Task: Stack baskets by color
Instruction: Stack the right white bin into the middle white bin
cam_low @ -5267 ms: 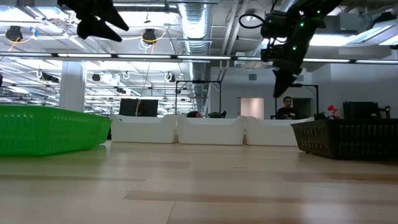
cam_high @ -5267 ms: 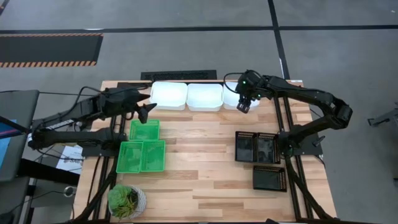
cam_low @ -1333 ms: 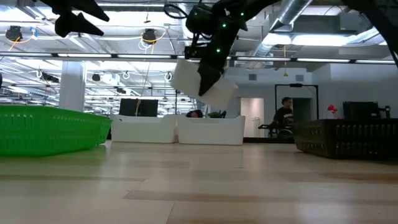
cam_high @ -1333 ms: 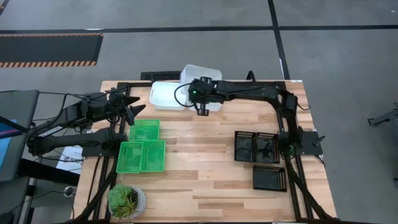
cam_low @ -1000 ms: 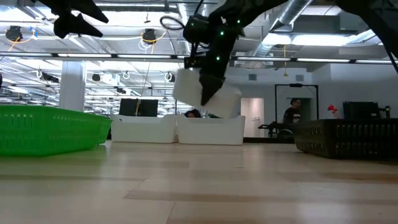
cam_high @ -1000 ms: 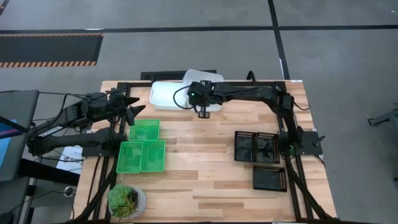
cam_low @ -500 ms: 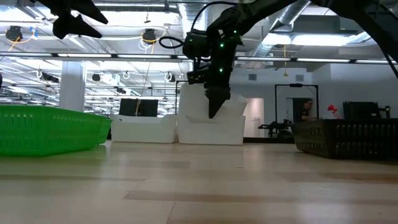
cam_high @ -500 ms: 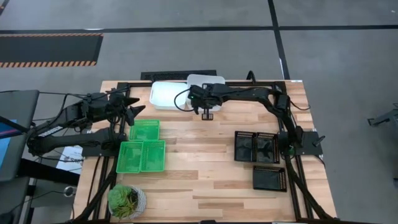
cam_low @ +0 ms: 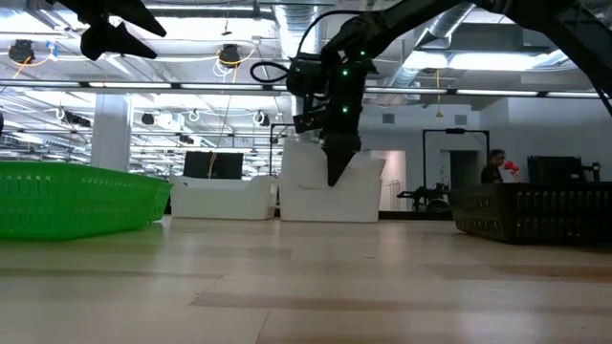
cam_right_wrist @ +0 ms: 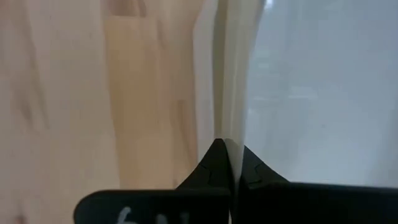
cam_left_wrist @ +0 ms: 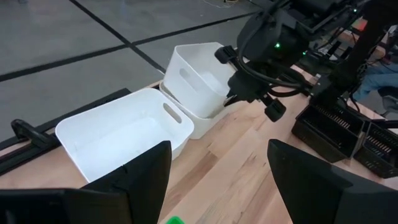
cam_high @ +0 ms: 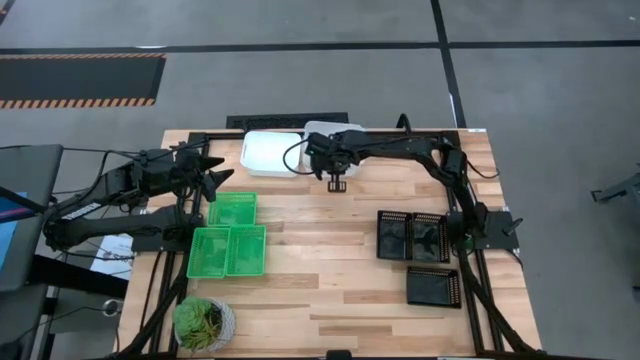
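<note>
Two smooth white baskets [cam_left_wrist: 198,78] nested — right claw [cam_low: 334,172] pinching rim.

Three white baskets [cam_high: 271,153]: one stands alone, two are nested under the right tool [cam_high: 336,184]. Three green baskets [cam_high: 232,209] lie near the left tool [cam_high: 222,177]. Three black baskets [cam_high: 412,236]. One plant [cam_high: 204,323]. Two arms.

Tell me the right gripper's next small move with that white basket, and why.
Probably open the jaws and let go. The right gripper is shut on the upper white basket's wall, and that basket already sits tilted inside the lower white basket, beside the single white basket.
</note>
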Action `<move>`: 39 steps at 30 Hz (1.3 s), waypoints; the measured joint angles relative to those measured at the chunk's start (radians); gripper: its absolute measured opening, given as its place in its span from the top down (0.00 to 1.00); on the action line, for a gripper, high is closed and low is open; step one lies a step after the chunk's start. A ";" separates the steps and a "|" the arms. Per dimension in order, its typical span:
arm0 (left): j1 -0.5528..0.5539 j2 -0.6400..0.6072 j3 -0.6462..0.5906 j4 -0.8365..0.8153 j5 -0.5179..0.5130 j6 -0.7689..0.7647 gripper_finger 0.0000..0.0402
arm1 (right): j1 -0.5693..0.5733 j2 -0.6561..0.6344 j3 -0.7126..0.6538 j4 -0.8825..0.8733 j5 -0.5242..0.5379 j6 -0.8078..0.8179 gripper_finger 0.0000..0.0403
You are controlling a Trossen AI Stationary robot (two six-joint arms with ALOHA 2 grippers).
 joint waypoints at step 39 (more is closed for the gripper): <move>0.000 0.000 0.000 -0.004 0.000 0.011 0.36 | -0.042 0.042 -0.003 -0.051 -0.152 -0.109 0.77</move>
